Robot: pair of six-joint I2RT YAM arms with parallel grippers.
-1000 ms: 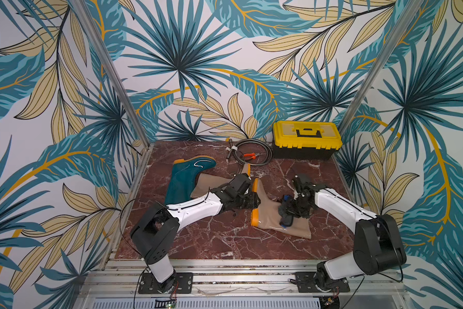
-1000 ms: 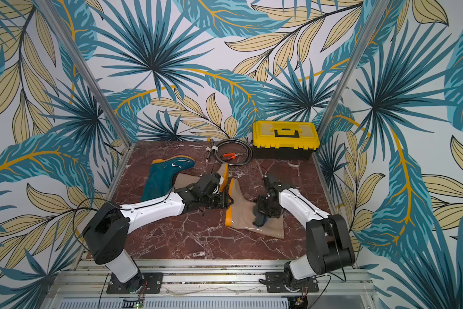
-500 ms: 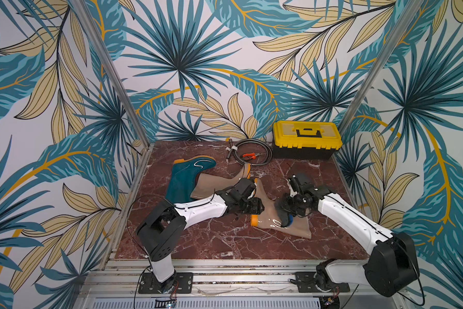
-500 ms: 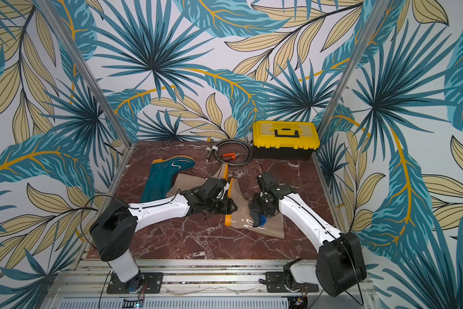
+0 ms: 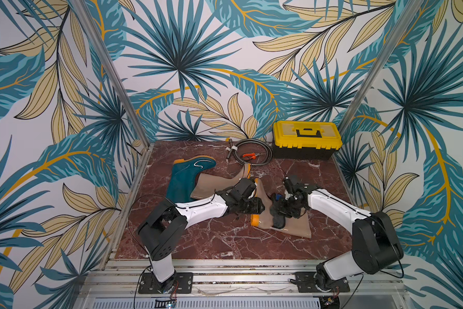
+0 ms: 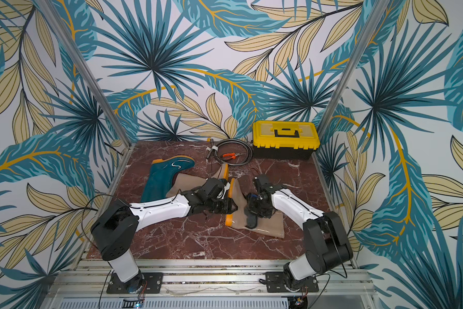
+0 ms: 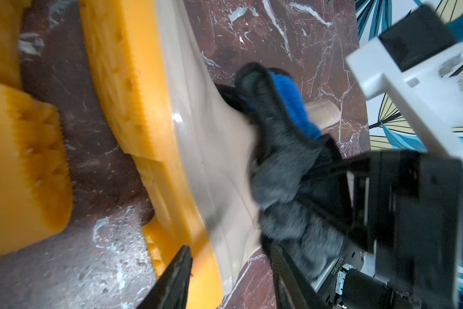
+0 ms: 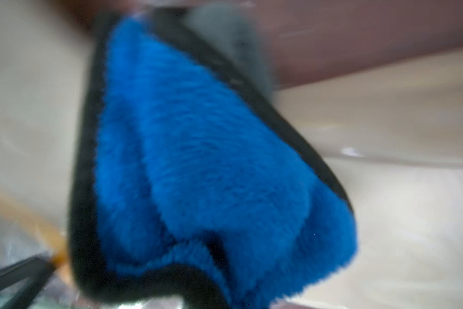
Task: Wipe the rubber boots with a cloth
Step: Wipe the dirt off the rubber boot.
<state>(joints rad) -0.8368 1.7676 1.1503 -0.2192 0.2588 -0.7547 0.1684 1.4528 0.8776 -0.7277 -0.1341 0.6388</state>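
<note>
Blue cloth (image 8: 211, 160) clenched in right fingers (image 5: 283, 207), on tan boot (image 5: 292, 227) | left fingers (image 7: 176, 278): grip unclear

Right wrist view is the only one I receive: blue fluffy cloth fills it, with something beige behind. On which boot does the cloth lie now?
Observer: On the beige boot nearest the robot, which lies on its side; the shut right tool presses the cloth on its ankle.
Operator: Where is the left tool?
Observer: The left tool is at that boot's orange sole; whether it pinches the sole, I cannot tell.
Operator: And the other boots?
Observer: The teal boot and the second beige boot lie farther back on the left side, apart from the cloth.
</note>
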